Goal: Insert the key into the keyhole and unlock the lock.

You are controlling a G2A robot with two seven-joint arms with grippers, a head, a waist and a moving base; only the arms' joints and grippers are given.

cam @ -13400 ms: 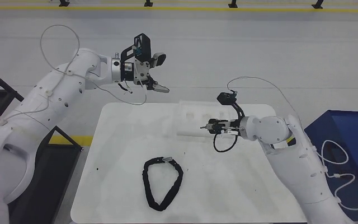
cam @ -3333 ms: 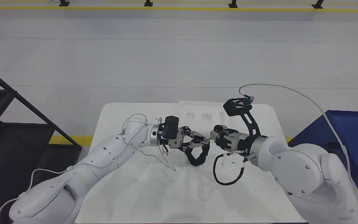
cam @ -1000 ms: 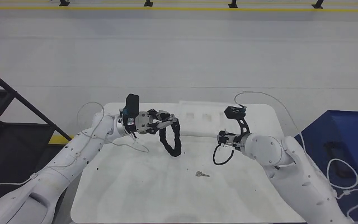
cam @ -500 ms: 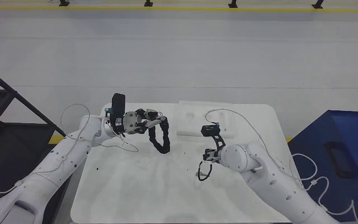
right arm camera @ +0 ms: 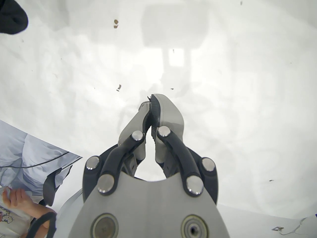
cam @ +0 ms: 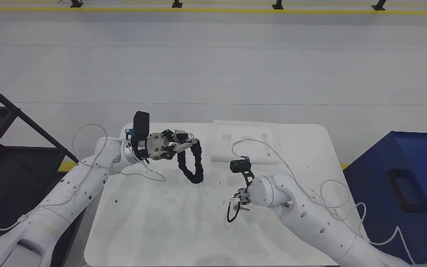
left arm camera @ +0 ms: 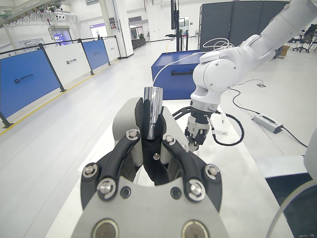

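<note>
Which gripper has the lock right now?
The left gripper, shut on the lock by its chrome end, black loop hanging. The right gripper is shut with its tips down at the table, no lock between them.

Right claw (right arm camera: 149, 104) tips closed at bench (right arm camera: 223, 75); whether key is pinched there, too small to tell. Lock (left arm camera: 152, 105) keyhole hidden, chrome end turned away. Lock's black sleeve cut by right wrist view's edge

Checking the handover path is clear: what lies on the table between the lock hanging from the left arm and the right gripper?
Nothing. In the top view, the stretch of table between the lock and the right gripper is bare white surface.
</note>
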